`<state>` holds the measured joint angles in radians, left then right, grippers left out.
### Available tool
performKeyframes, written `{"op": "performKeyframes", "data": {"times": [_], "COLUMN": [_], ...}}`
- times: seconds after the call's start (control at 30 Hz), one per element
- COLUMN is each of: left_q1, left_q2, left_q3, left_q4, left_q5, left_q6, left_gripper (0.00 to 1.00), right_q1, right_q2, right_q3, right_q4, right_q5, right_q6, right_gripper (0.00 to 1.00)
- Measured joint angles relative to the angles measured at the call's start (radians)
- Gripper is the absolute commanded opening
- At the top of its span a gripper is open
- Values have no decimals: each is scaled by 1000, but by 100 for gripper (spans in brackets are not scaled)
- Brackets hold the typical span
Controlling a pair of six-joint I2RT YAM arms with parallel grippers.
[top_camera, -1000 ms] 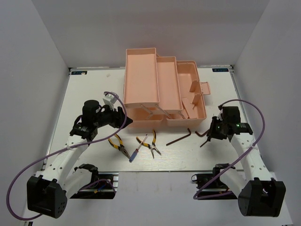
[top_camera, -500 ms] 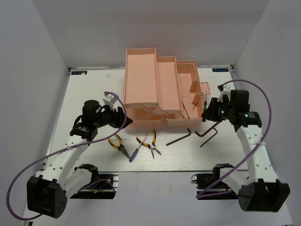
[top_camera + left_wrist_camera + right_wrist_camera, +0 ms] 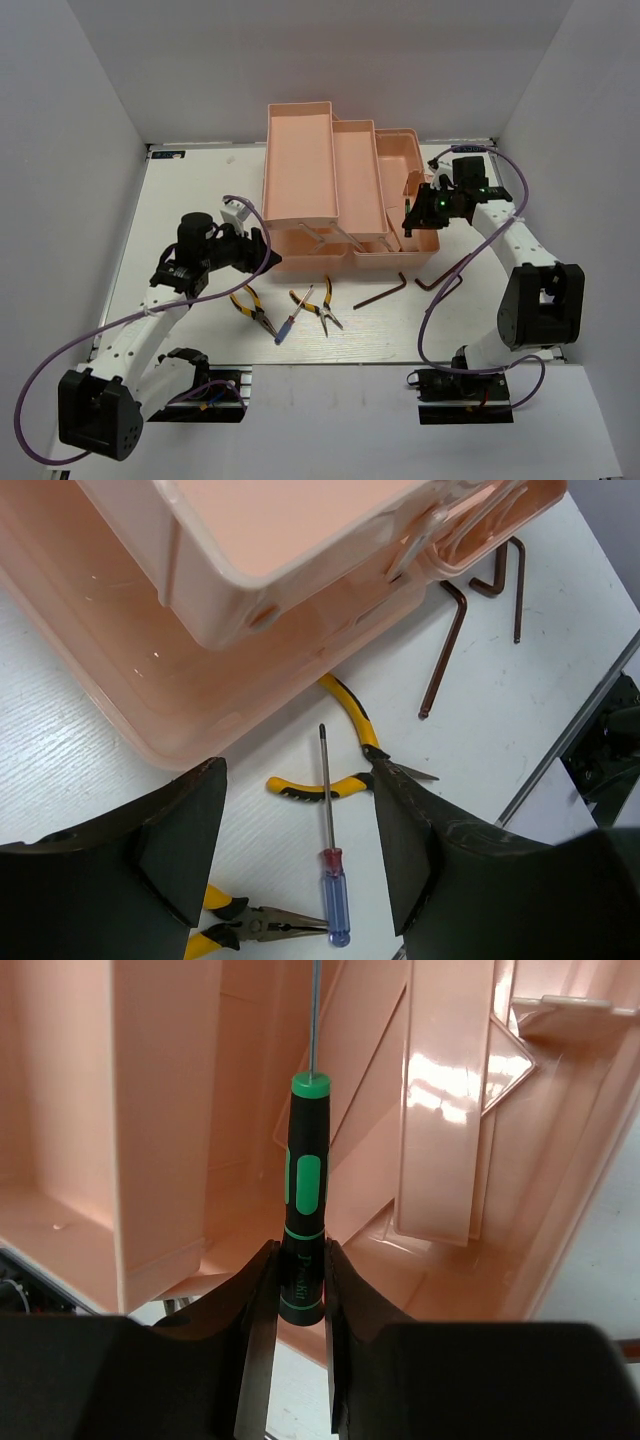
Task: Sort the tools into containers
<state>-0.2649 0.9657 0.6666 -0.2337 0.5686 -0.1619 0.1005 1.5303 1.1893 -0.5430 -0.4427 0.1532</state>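
Two pliers (image 3: 251, 308) (image 3: 322, 308); one screwdriver (image 3: 330, 880); two hex keys (image 3: 443, 650) (image 3: 517, 590); one green tool (image 3: 304, 1230).

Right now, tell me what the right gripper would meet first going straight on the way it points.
Probably an inner wall of the toolbox: the right gripper, shut on the green-black tool, aims its thin shaft into the open box. Depth is unclear.
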Motion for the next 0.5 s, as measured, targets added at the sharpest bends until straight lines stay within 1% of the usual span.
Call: {"op": "performKeyframes", "data": {"times": [0.2, 0.23, 0.3, 0.33, 0.43, 0.47, 0.5], "left_q1": [-20, -26, -38, -47, -73, -84, -95], "left_q2": [35, 37, 41, 44, 56, 61, 65], "left_q3": [0, 0, 0, 0, 0, 0, 0], "left_q4": [-3, -4, -6, -10, -23, -27, -32], "left_q5": [-2, -3, -10, -13, -25, -31, -35], "left_q6": [5, 6, 9, 11, 16, 16, 18], "left_gripper": [71, 71, 71, 71, 71, 71, 71], "right_q1": [3, 3, 3, 3, 3, 3, 3], "right_q2": [2, 2, 2, 3, 3, 4, 6], "right_q3": [0, 0, 0, 0, 0, 0, 0], "right_q4": [3, 3, 4, 5, 8, 9, 9], "right_q5": [14, 14, 14, 13, 12, 11, 9], "right_q6": [-5, -5, -7, -8, -15, -19, -21], "right_gripper": [23, 29, 34, 41, 48, 54, 55]}}
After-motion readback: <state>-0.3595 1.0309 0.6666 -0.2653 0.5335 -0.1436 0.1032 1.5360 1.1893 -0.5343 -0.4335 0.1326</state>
